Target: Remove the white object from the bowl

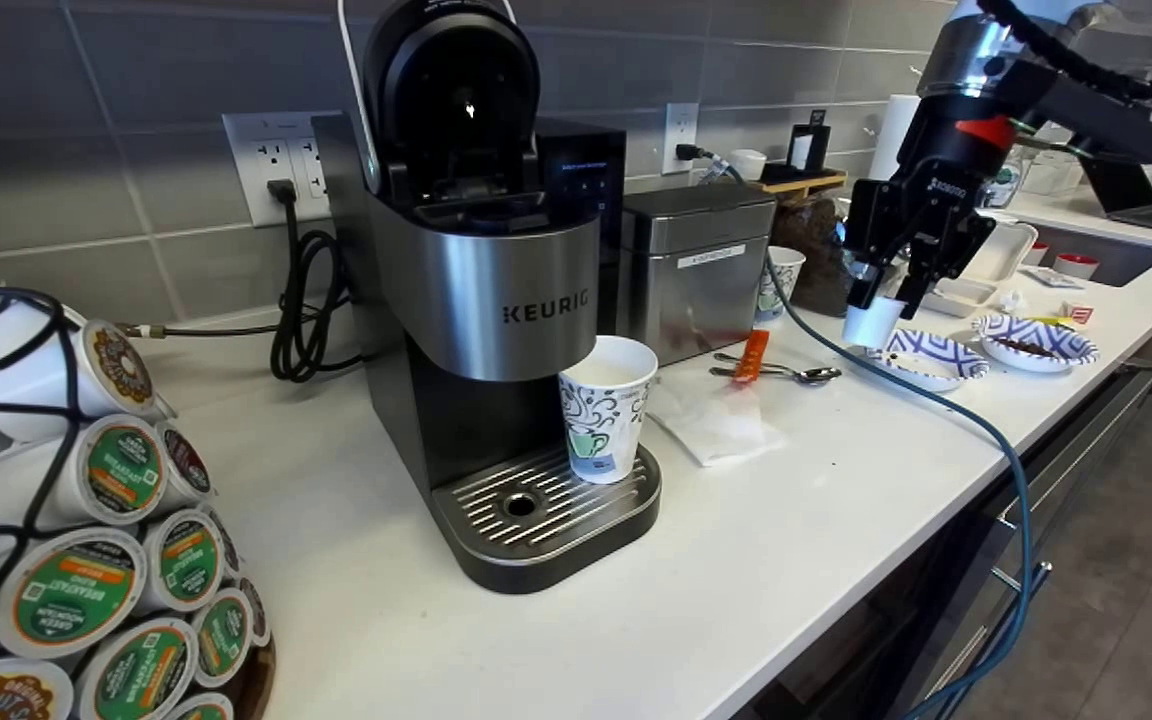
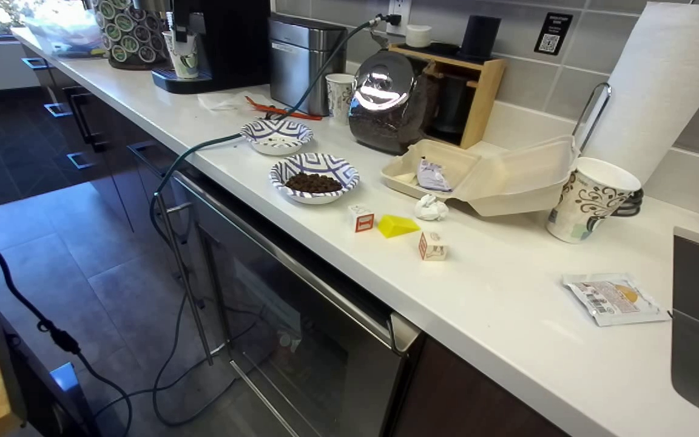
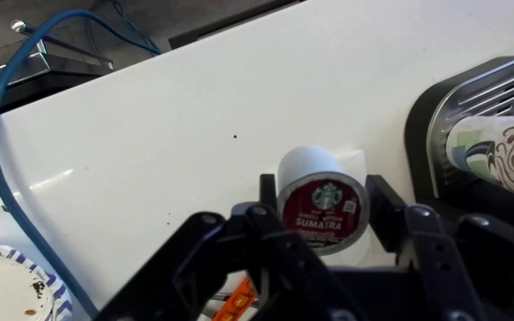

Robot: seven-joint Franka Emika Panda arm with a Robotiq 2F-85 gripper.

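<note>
The part-spread gripper (image 3: 321, 189) clasps a smooth, tapered white pod (image 3: 323, 205), maroon-lidded, aloft and apart from the patterned paper bowl (image 3: 2, 278).

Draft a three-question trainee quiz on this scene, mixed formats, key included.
1. Open: what does the gripper hold?
2. True or false: the paper cup on the drip tray lies on its side.
3. Count: of the blue-patterned bowls in an exterior view, how many hold a dark brown pile?

Key:
1. A white coffee pod.
2. False: the paper cup stands upright on the drip tray.
3. One of two.
</note>
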